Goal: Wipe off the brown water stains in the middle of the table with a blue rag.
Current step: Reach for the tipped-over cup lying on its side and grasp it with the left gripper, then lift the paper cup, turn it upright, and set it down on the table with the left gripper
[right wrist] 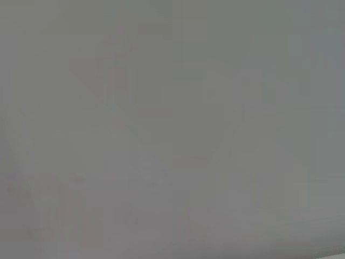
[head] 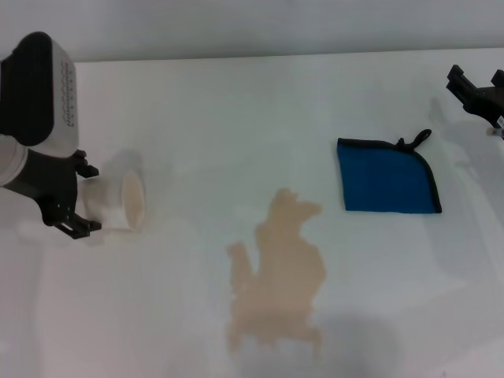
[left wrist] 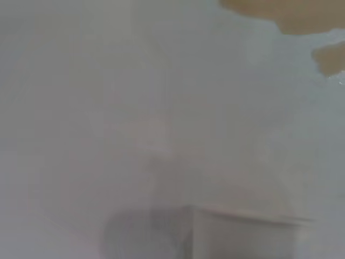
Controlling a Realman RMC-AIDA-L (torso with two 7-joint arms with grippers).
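blue rag [head: 387, 177] flat, near right end effector [head: 477, 88]; opening unclear

left arm [head: 35, 94]: black housing wearing a white rounded cover, rows of small vent holes showing along its edge
left wrist: white cylindrical section running into a black bracket
left gripper [head: 80, 197]: black, angular jaws ending in stubby tips
right gripper [head: 479, 90]: black, blocky, only partly showing at frame edge
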